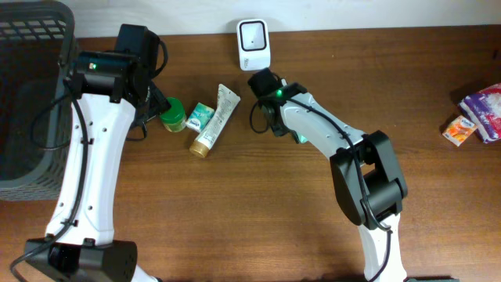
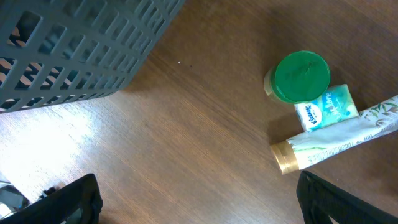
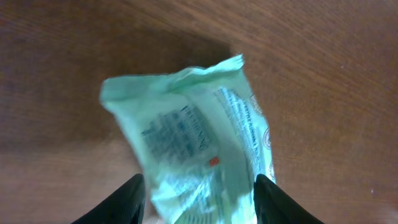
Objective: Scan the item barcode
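right claw (image 3: 198,180): fingers partway apart, one on each side of the pale green packet (image 3: 193,149) and right up against its edges; can't tell if it's really pinched or just framed
task item: that packet sits dead centre between the right claw's fingers and sticks out ahead of the tips, tilted a bit, with the brown tabletop (image 3: 336,74) behind it
print on it: dark text and a tiny red mark, but it's all blurry, so no idea if a barcode is facing up
scanner (image 1: 253,43): white unit just past the far end of the right arm (image 1: 313,117), close by
left claw (image 2: 196,180): fingers as wide as they go, nothing between them, just bare wood
ahead of left claw, right-finger side: green-lidded jar (image 2: 301,76), a small teal tissue pack (image 2: 326,107) touching it, then a white tube (image 2: 348,134) with a gold cap lying against the pack
ahead of left claw, left-finger side: grey basket (image 2: 81,43) with a lattice wall
far off to the right arm's outer side: a purple packet (image 1: 485,106) and an orange one (image 1: 458,129), well apart from everything else
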You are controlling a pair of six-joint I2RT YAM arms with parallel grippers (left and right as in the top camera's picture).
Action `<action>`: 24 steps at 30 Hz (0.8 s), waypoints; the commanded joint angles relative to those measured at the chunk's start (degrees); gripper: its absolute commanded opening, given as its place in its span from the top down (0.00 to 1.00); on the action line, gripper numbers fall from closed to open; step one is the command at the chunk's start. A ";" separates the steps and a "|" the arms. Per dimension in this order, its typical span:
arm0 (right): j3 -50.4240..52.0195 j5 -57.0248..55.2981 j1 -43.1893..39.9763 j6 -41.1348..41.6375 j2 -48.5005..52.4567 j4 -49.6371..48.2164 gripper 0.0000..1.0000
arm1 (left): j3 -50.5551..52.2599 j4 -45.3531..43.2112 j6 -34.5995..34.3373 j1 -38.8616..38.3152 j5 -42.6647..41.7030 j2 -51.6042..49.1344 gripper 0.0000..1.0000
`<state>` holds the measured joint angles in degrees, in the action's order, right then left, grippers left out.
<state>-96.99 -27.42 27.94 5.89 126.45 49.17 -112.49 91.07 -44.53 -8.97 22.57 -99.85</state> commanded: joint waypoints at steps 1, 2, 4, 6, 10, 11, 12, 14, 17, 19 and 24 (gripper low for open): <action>3.85 -3.72 0.07 0.83 0.59 -3.15 0.49 | 0.04 0.11 0.72 0.15 0.63 0.17 0.01; 5.46 -3.69 0.09 0.83 0.59 -4.52 0.49 | 0.04 0.11 0.70 0.15 0.63 0.17 0.01; 7.82 -3.54 0.17 0.83 0.59 -6.47 0.50 | 0.04 0.13 0.70 0.15 0.63 0.17 0.01; 8.72 -2.80 0.17 0.85 0.59 -6.67 0.53 | 0.04 0.11 0.72 0.15 0.66 0.17 0.01; 6.21 -0.02 0.09 0.85 0.55 -5.44 0.66 | 0.04 0.11 0.72 0.15 0.63 0.17 0.01; 3.91 2.78 -0.28 0.87 0.55 -3.72 0.68 | 0.04 0.11 0.72 0.15 0.63 0.17 0.01; 1.20 6.60 -0.87 0.87 0.55 -1.81 0.69 | 0.04 0.13 0.70 0.15 0.66 0.17 0.01; -5.29 16.61 -2.84 0.85 0.55 3.17 0.75 | 0.04 0.11 0.70 0.15 0.66 0.17 0.01; -11.10 31.50 -6.40 0.83 0.55 8.26 0.83 | 0.04 0.11 0.72 0.15 0.63 0.17 0.01; -11.32 44.52 -9.92 0.81 0.57 9.05 0.83 | 0.04 0.11 0.70 0.15 0.66 0.17 0.01; -7.08 67.69 -17.33 0.37 0.57 8.44 0.83 | 0.04 0.11 0.72 0.15 0.66 0.17 0.01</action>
<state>-107.02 25.58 13.82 6.24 127.04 58.06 -112.49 91.09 -44.53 -8.97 22.57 -99.85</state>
